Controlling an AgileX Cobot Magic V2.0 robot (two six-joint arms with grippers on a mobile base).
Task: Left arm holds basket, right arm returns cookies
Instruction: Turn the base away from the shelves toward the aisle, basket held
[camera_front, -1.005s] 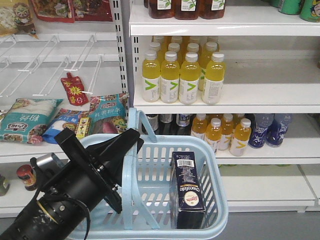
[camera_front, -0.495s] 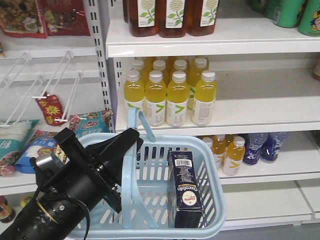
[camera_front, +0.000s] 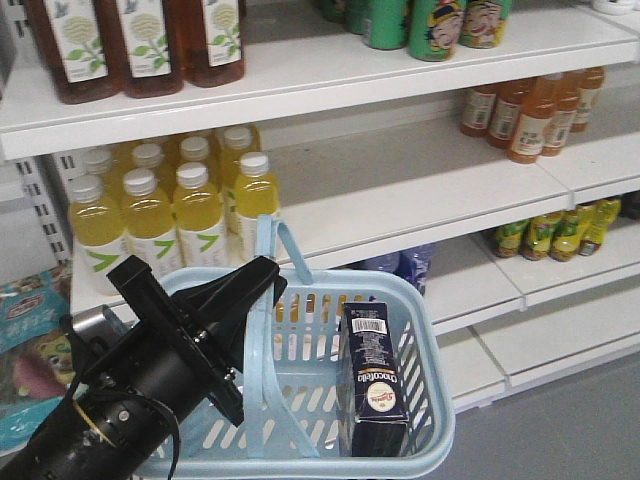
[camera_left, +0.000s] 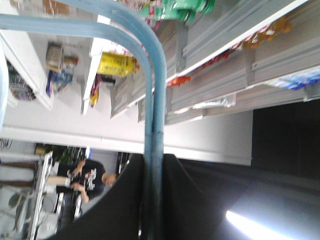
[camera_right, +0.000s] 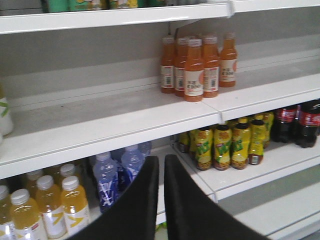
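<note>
The light blue basket (camera_front: 432, 345) hangs low in the front view, before the shelves. Upright in its right half stands the dark navy cookies box (camera_front: 375, 385), barcode patch at the top. My left gripper (camera_front: 263, 283) is shut on the basket's two hoop handles (camera_left: 152, 115), which the left wrist view shows pressed together between the black jaws (camera_left: 153, 167). My right gripper (camera_right: 161, 162) appears only in the right wrist view; it is shut with nothing between its jaws and faces the shelves, away from the box.
Yellow drink bottles (camera_front: 170, 215) stand on the shelf right behind the basket, with brown tea bottles (camera_front: 150, 40) above. Orange bottles (camera_right: 197, 65), blue bottles (camera_right: 117, 172), yellow-green bottles (camera_right: 230, 145) and cola bottles (camera_right: 302, 120) fill the shelves before the right gripper.
The shelves have slid left across the front view: the snack bags have almost left the frame and orange bottles have come in at the right. Basket, box and left arm keep their places.
</note>
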